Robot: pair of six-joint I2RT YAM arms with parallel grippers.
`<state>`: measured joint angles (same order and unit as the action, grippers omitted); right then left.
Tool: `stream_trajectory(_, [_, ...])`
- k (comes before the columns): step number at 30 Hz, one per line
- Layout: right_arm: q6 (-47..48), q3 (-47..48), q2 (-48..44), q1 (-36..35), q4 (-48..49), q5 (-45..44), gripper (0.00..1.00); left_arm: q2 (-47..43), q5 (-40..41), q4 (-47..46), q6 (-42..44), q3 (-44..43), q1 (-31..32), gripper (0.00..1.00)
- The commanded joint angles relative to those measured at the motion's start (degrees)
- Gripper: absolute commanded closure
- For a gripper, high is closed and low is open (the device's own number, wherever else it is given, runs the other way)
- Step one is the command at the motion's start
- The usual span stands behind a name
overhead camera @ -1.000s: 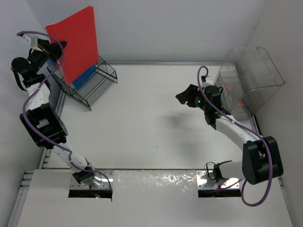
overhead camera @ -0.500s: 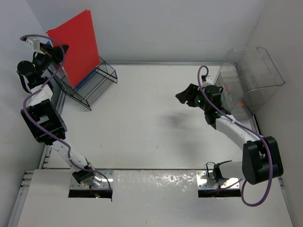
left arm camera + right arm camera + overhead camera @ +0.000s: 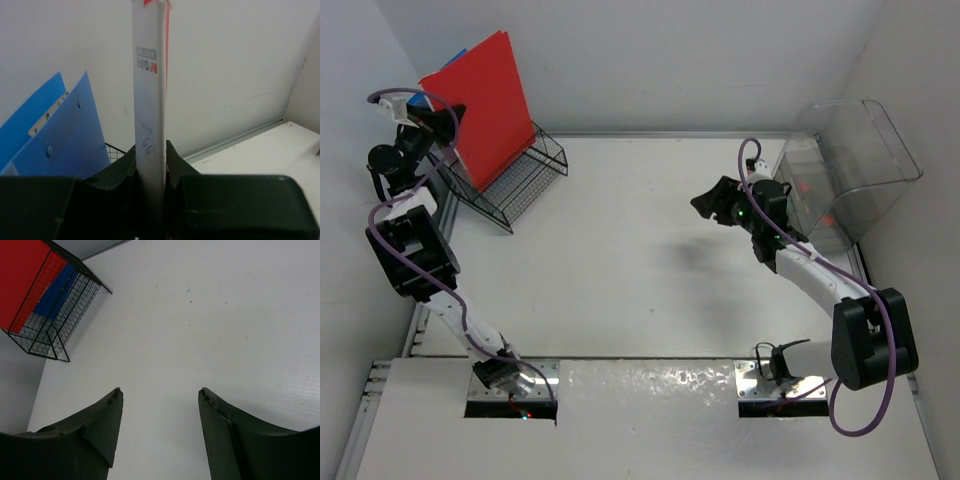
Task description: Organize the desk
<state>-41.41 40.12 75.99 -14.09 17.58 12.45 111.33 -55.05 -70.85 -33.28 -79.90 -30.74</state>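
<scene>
The desk [image 3: 620,270] is a large white tabletop with grey edge rails. My left gripper [image 3: 445,118] is shut on a red folder [image 3: 485,100] and holds it upright in a black wire rack [image 3: 525,175] at the far left corner. In the left wrist view the folder's white spine [image 3: 149,100] is pinched in my left gripper [image 3: 150,150], with a blue folder [image 3: 55,130] to its left. My right gripper [image 3: 710,205] is open and empty above the right half of the desk. The right wrist view shows it [image 3: 160,392] over bare desk [image 3: 200,315].
A clear plastic bin [image 3: 845,170] stands at the right edge, just behind my right wrist. The wire rack also shows in the right wrist view [image 3: 55,315], with red and blue folders in it. White walls close off the back and both sides.
My left gripper has moved slightly down and right with the red folder, setting it lower in the rack. A blue folder tip now shows behind it. The right arm has not moved.
</scene>
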Motion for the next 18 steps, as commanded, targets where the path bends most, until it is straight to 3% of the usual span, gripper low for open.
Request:
stream_trajectory(1, [0.0, 2.4, 0.0, -0.2, 2.7, 0.6, 0.39, -0.9, 0.6, -5.0, 1.2, 0.8, 0.0, 1.0])
stream_trajectory(7, [-0.1, 2.1, 0.3, -0.2, 3.8, 1.8, 0.39, -1.7, -1.1, -4.0, 3.3, 3.9, 0.0, 1.0])
stream_trajectory(13, [0.2, 2.2, 0.2, -0.2, 3.3, 2.8, 0.39, -1.8, -4.5, -2.1, 4.2, 3.7, 0.0, 0.47])
stream_trajectory(16, [0.7, 2.2, 0.1, -0.2, 2.5, 2.5, 0.38, -2.9, -4.4, 1.3, 6.5, 3.9, 0.0, 0.37])
stream_trajectory(18, [1.2, 2.3, -0.1, -0.2, 2.1, 2.1, 0.38, -3.7, -3.1, 3.6, 8.2, 3.9, -0.1, 0.35])
